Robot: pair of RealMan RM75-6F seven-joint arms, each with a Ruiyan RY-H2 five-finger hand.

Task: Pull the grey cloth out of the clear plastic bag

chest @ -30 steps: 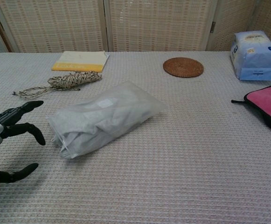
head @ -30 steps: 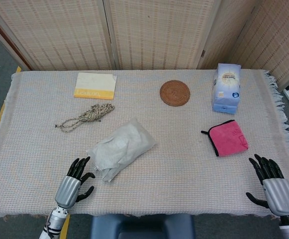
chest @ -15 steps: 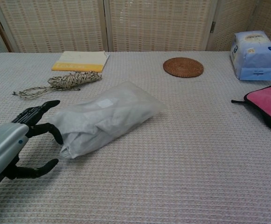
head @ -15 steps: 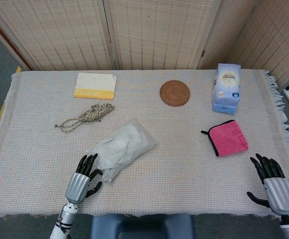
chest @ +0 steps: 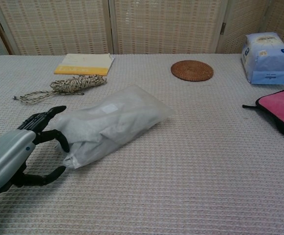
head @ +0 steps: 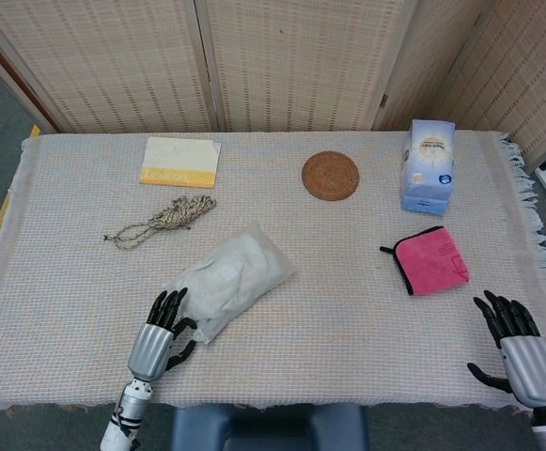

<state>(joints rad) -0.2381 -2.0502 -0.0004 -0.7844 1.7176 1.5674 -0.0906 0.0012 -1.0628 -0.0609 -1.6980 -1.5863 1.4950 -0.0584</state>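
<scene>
The clear plastic bag (head: 230, 279) (chest: 113, 122) lies left of the table's middle, with the grey cloth (chest: 97, 139) folded inside it. My left hand (head: 159, 335) (chest: 19, 152) is at the bag's near left end. Its fingers (chest: 44, 119) are spread around that end and the thumb sits below the bag's corner; I cannot tell whether they touch it. Nothing is held. My right hand (head: 518, 349) hovers at the table's near right corner, fingers apart and empty, seen only in the head view.
A pink cloth (head: 430, 259) lies to the right, a blue tissue pack (head: 428, 165) behind it. A round woven coaster (head: 330, 175), a yellow-edged book (head: 180, 161) and a coil of rope (head: 164, 220) sit further back. A slatted screen stands behind the table.
My left hand moved forward and rightward to the bag's near end, its fingers now around it. The right hand stayed nearly still.
</scene>
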